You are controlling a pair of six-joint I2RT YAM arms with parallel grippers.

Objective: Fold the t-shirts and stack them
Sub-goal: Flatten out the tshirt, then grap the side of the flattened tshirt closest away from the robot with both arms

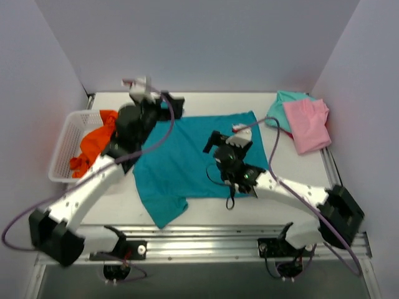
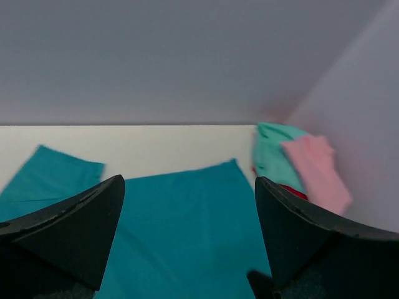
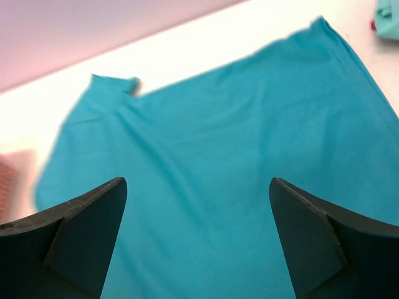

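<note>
Teal shirt (image 1: 187, 162) lies spread flat at the middle of the table (image 1: 249, 208); soft, light, limp, so I expect it to sag and drag once lifted. Left gripper (image 2: 189, 180) and right gripper (image 3: 198, 182) hover over it, both spread wide, holding nothing. I would pinch hem corners or a sleeve edge, not the flat middle.

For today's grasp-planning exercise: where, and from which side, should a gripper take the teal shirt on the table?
Likely the near-left flap of the teal shirt, pinched from above at its edge: the cloth lies flat and this flap juts out.
</note>
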